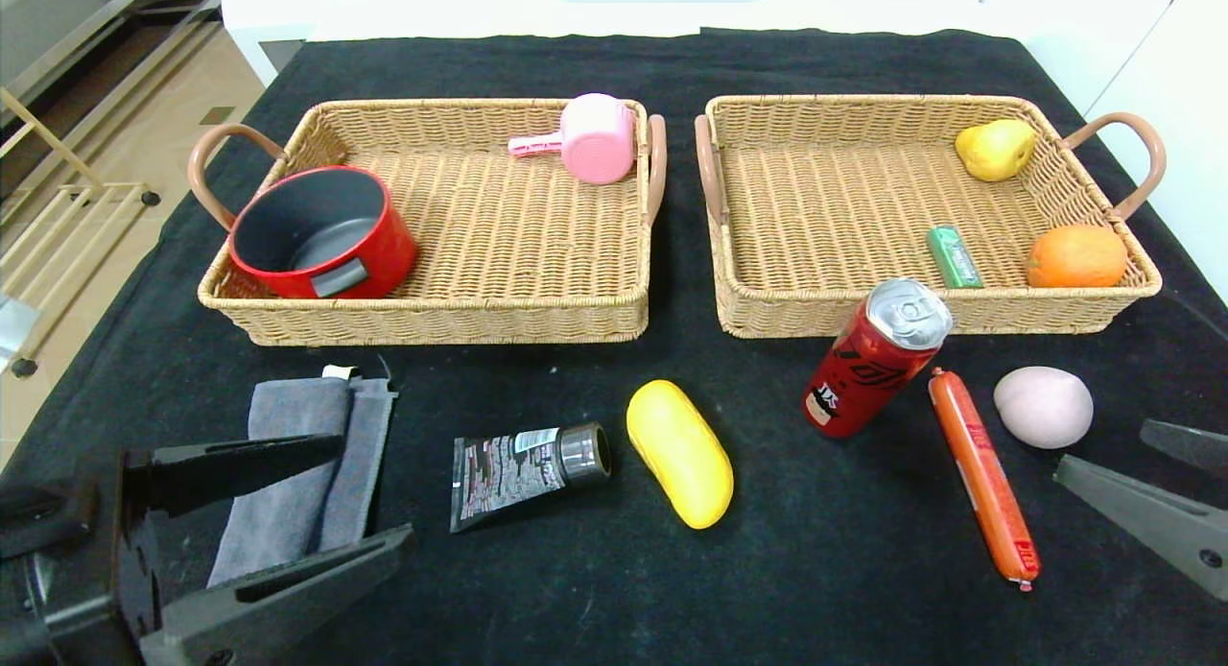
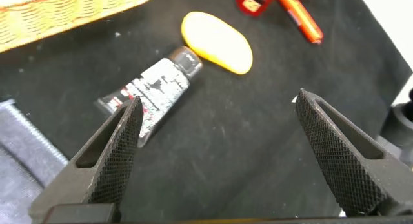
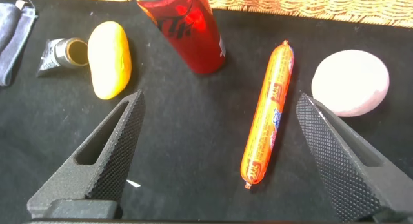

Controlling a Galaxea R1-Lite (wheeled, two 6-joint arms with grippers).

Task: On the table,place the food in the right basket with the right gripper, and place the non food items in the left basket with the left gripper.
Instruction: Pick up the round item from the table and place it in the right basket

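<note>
Sausage stick (image 1: 983,474) lies on the table (image 1: 825,589) just ahead of the right basket (image 1: 729,292), between can (image 1: 875,359) and pink lump (image 1: 1043,407); long axis runs near-to-far; right gripper (image 3: 219,153) hovers just near-side of it, jaws apart, empty; left gripper (image 1: 278,512) apart too, over the towel (image 1: 288,474), farther off.

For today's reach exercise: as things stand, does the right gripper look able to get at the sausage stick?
Probably yes. The right gripper hangs open above the sausage stick, which lies bare on the table, clear of the can and pinkish lump.
</note>
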